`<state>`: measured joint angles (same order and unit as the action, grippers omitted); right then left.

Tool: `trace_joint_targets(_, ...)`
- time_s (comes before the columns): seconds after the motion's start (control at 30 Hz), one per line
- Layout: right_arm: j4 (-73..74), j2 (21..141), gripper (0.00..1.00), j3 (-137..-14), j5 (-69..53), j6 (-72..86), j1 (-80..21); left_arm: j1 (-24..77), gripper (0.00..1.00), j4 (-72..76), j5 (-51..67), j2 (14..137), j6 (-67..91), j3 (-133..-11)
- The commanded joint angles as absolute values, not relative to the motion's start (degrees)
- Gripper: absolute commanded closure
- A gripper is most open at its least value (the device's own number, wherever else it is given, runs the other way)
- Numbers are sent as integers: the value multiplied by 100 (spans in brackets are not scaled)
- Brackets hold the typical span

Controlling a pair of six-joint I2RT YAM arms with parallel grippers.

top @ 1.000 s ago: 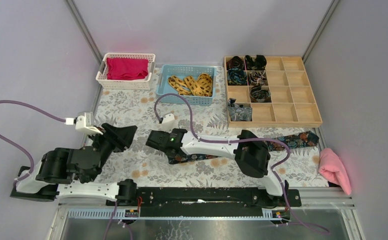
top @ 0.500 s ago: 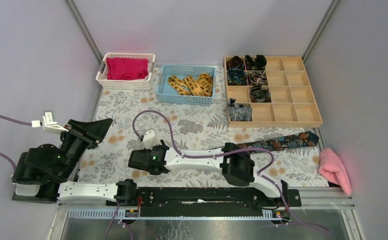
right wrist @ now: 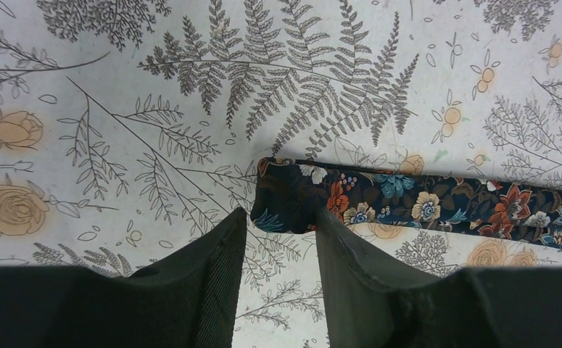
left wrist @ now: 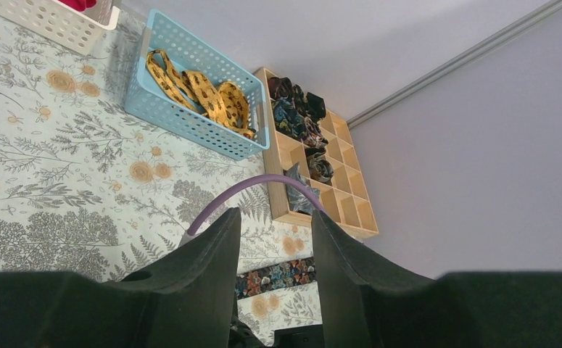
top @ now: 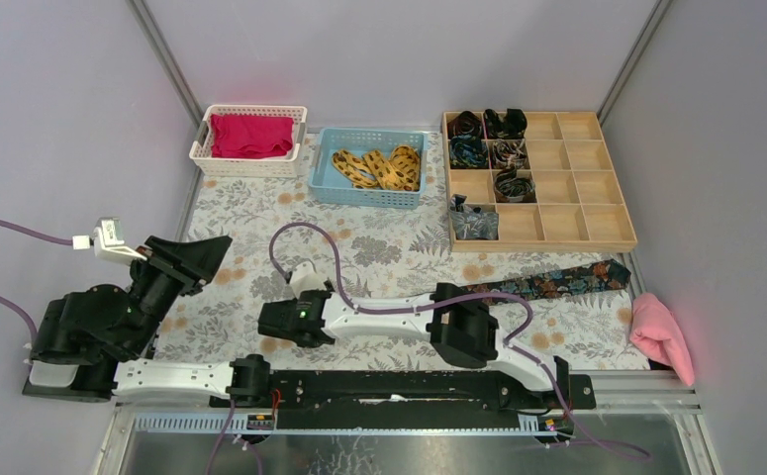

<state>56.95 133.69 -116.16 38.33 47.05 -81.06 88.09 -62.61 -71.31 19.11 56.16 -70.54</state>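
On the tabletop (top: 250,213), in front of the wooden tray (top: 542,244): dark floral tie (right wrist: 408,203), long axis running leftward from the tray. At its end farthest from the tray, right gripper (right wrist: 279,225), narrowly parted, empty, fingertips flanking that end. Farther left, left gripper (left wrist: 273,217), raised, parted, empty.

plain pale lilac-grey back wall (top: 399,49) at 12 o'clock, matching side walls at 9 (top: 52,109) and 3 (top: 725,148). a grey metal rail runs up each back corner, at 11 (top: 164,49) and 1 (top: 641,49). the table (top: 399,242) wears a pale cloth printed with grey ferns and orange flowers. speckled metal panel (top: 409,450) at 6 o'clock. light soft and even.
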Motion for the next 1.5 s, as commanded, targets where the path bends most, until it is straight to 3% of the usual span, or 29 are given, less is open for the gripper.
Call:
trace_joint_targets(0.0,5733,13605,54,-11682,3779,4786,-8086,8833,52,-6224,-7127,1765,5580,-6955)
trace_joint_targets(0.27,5911,13907,83,-11778,3766,4866,-7998,8833,52,-6214,-7091,1895,5572,-6937)
trace_joint_targets(0.43,5184,13150,93,-10778,3889,4976,-7884,8833,53,-5918,-7067,2231,5343,-6836)
trace_joint_targets(0.83,951,9463,97,-6456,2164,4380,-7191,8833,59,-4831,-7478,3162,4940,-6096)
trace_joint_targets(1.13,626,8195,98,-5021,1348,4731,-6332,8833,63,-2547,-7131,3667,3709,-4817)
trace_joint_targets(1.47,724,7459,99,-4019,1217,4783,-5667,8663,62,-1474,-6760,5489,3463,-4720)
